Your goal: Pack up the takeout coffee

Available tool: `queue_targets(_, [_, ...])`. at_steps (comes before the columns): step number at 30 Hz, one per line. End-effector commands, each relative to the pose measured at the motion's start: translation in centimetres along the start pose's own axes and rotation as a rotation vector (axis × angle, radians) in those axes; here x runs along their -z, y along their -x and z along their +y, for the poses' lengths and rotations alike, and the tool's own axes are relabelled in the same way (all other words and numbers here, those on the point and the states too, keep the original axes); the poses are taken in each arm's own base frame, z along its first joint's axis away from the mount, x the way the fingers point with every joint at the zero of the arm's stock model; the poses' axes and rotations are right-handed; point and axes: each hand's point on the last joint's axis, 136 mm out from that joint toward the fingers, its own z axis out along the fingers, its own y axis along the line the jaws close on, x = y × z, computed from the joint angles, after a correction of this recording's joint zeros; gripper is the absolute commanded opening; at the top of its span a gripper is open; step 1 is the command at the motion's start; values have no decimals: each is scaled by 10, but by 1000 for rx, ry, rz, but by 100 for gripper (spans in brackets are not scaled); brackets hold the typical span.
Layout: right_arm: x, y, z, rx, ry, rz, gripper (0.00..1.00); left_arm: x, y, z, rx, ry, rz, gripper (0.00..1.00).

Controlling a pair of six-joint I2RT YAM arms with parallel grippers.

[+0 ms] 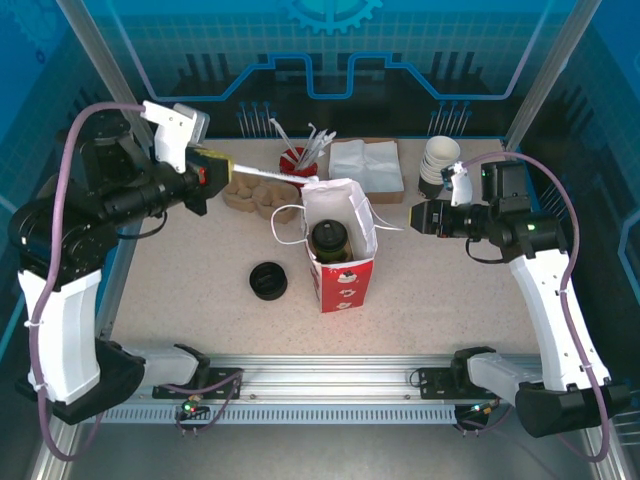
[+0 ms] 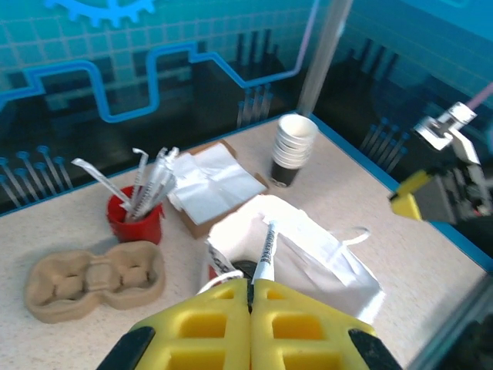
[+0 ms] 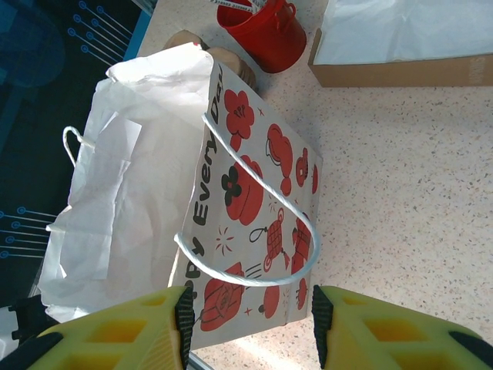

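As the coffee (image 1: 330, 239) sits inside the open bag (image 1: 345, 262) at the centre of the top view, we see its black lid through the bag's mouth. The bag stands upright on the table (image 1: 450, 290), red-and-white print facing the lower edge of the frame.

Upper left, the left gripper (image 1: 228, 170) is clenched on a thin white wrapped stick (image 1: 275, 177). The stick reaches right toward the bag's far rim. From the left wrist we look along the yellow fingers (image 2: 208, 324), pressed together on the stick (image 2: 264, 250), with the bag (image 2: 316, 250) just below its tip.

Right of the bag, the right gripper (image 1: 418, 216) hangs released, clear of it. From its wrist, its fingers (image 3: 123, 339) stand wide apart at the bottom of the frame, holding nothing, the printed bag (image 3: 246, 216) and its cord handle ahead.

A loose black lid (image 1: 268, 280) lies left of the bag. Along the upper edge sit a carrier (image 1: 255, 195), a red cup (image 1: 297, 160) of stirrers, napkins (image 1: 365, 165) and stacked cups (image 1: 438, 160).
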Motion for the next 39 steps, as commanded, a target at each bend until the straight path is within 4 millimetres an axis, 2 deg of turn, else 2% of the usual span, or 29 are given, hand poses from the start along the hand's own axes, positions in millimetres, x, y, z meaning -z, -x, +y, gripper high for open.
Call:
queue_targets(1, [8,6,1,19,-4,-24,46,2,-17,-22,-49,-99,69,6])
queue_targets(7, [8,4,1,6,-2,-20,46,-12,-35,-46,-127,-167,166,6])
queue_targets(13, [10,2,2,5,-2,-22,46,-41,-58,-57,-196,-153,302,6])
queue_targets(17, [9,-2,0,0,-6,-18,46,-62,-69,-62,-219,-140,368,11])
queue_targets(26, [4,0,-1,-15,4,-14,46,-114,-103,-68,-246,-96,531,9])
queue_targets(32, [2,1,-1,-19,12,-12,46,-142,-128,-71,-223,-89,597,9])
queue_targets(39, [-1,1,-2,-20,17,-8,46,-165,-142,-74,-172,-89,594,9])
